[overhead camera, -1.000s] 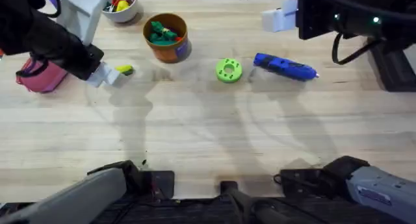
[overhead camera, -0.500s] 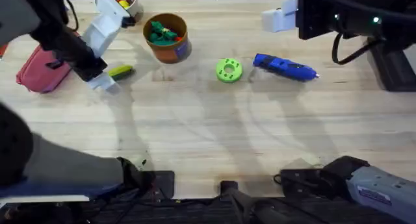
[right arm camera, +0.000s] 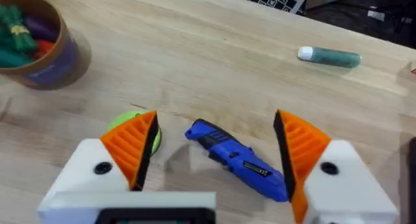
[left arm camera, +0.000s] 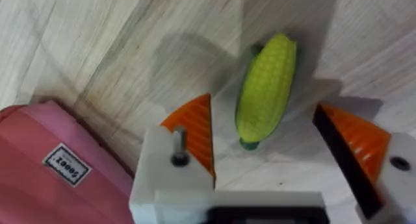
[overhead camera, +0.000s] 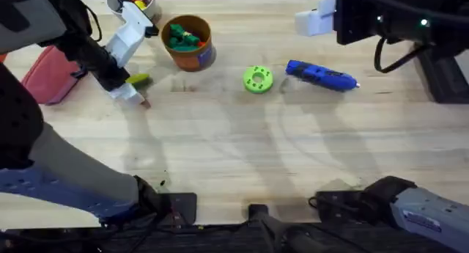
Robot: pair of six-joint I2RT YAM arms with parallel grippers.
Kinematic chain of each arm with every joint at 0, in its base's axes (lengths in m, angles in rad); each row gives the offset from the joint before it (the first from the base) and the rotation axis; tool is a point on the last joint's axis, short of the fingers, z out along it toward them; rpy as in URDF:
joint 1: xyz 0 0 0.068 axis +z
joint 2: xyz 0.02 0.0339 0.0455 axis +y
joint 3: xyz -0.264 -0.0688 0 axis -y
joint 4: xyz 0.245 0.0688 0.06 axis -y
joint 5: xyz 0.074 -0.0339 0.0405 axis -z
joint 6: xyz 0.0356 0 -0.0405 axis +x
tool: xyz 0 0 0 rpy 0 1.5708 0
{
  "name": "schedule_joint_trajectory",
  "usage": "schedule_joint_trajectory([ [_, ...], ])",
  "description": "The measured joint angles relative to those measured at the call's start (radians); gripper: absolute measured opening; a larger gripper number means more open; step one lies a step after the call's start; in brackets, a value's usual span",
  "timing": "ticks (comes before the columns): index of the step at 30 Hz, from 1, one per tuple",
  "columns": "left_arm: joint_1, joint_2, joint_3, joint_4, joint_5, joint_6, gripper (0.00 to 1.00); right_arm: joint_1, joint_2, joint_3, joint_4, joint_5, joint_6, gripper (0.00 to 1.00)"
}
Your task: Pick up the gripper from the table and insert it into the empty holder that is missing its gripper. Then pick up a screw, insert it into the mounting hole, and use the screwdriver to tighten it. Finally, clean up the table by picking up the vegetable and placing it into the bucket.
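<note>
Left arm: I have brought my left gripper (overhead camera: 135, 94) down in the upper left of the overhead frame over the last second, and it now sits right at the vegetable (overhead camera: 138, 80).
Left tool: the left gripper (left arm camera: 270, 156) is spread wide and holds nothing. Its orange pads (left arm camera: 195, 130) stand either side of the vegetable (left arm camera: 265, 87), apart from it.
Vegetable: the corn lies flat on the table (overhead camera: 234, 158), upper left of the overhead frame, just left of the bucket (overhead camera: 188, 40). It looks unmoved across the last second.
Pink pouch: the pink pouch (overhead camera: 45, 75) has stayed about where it was at the left edge as my arm swung. It lies near the left finger, so I watch for a snag.
Bucket: it stands upright in the upper left-centre and already holds dark green and red toys.
Right arm: my right gripper (right arm camera: 214, 152) hangs with its fingers wide apart and empty above the screwdriver (right arm camera: 237, 159).
Screwdriver: it lies untouched in the upper right-centre of the overhead frame (overhead camera: 321, 75), beside the green disc (overhead camera: 257, 79).
Meaning: I judge I am on the clean-up step, lined up to grasp. What remains is to close on the cob and carry it the short way right to the bucket.
Risk: the cob lies slightly askew between the pads, so it may roll as they close.
</note>
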Motion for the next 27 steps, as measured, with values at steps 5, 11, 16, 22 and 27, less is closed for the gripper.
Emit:
schedule_joint_trajectory([
  [5,0.001,0.009,0.003,-0.013,0.049,0.003,0.633,0.0,0.0,0.0,-0.001,0.0,0.0,0.994],
  [11,0.001,0.012,0.005,0.0,0.074,0.0,0.153,0.0,0.0,0.0,-0.001,0.0,0.0,0.994],
  [16,0.001,0.012,0.006,-0.003,0.074,-0.001,0.145,0.0,0.0,0.0,-0.001,0.0,0.0,0.992],
  [22,0.001,0.012,0.006,-0.003,0.074,-0.01,0.136,0.0,0.0,0.0,-0.001,0.0,0.0,0.993],
  [27,0.001,0.012,0.009,-0.005,0.075,-0.017,0.129,0.0,0.0,0.0,-0.001,0.0,0.0,0.994],
])
